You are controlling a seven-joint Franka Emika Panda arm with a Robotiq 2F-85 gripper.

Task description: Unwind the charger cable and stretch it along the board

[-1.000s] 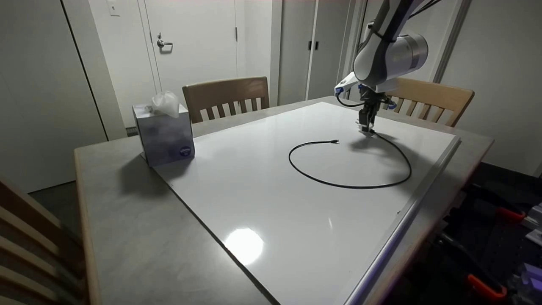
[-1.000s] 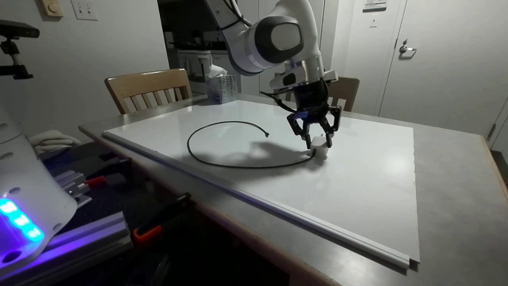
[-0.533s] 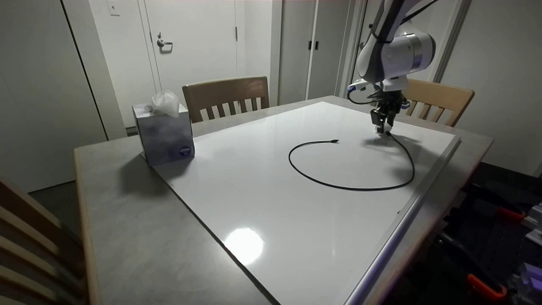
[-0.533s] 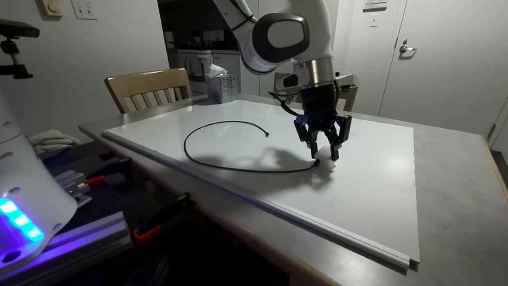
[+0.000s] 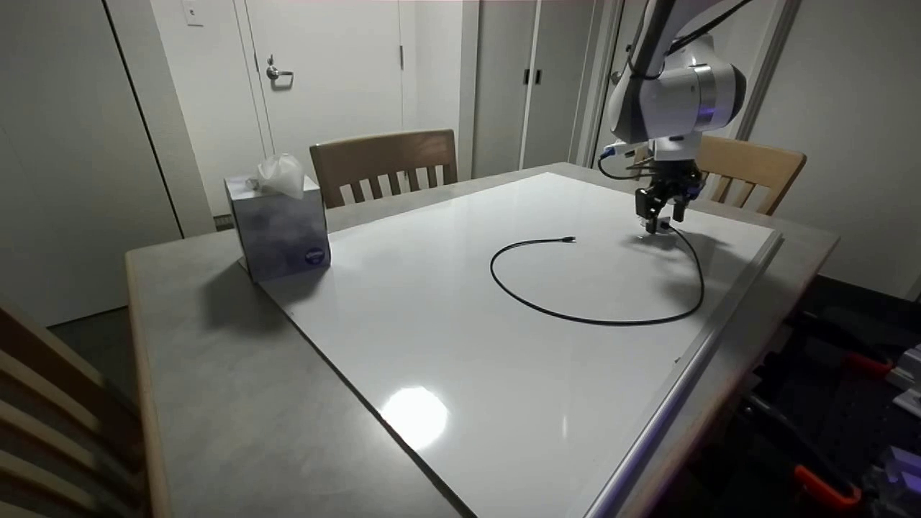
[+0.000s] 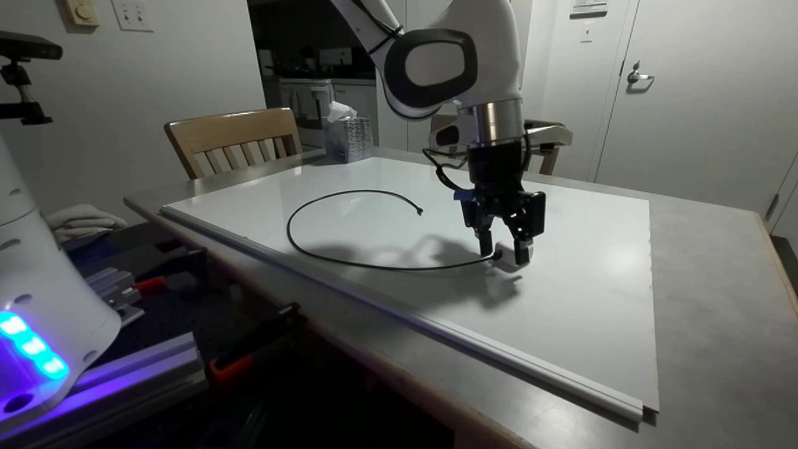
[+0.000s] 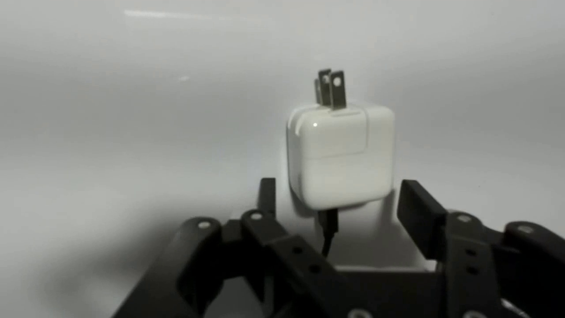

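Note:
The charger cable (image 5: 615, 324) is a black cord lying in one wide open curve on the glossy white board (image 5: 446, 309); the cable (image 6: 399, 269) and board (image 6: 580, 299) show in both exterior views. Its free end lies inside the curve. The white plug block (image 7: 344, 154) is at the other end, prongs pointing away from my gripper in the wrist view; it also shows in an exterior view (image 6: 512, 257). My gripper (image 7: 337, 194) is low over the board, fingers on either side of the block with a gap at each side. It is open.
A tissue box (image 5: 280, 230) stands at a board corner on the grey tabletop (image 5: 216, 403). A raised metal rail (image 5: 683, 381) runs along one board edge. Wooden chairs (image 5: 385, 162) stand around the table. The robot base (image 6: 50, 299) is beside the table.
The gripper and plug block have moved together away from the cable's free end, widening the curve slightly. The fingers now look a little farther apart, and the block has been let go.

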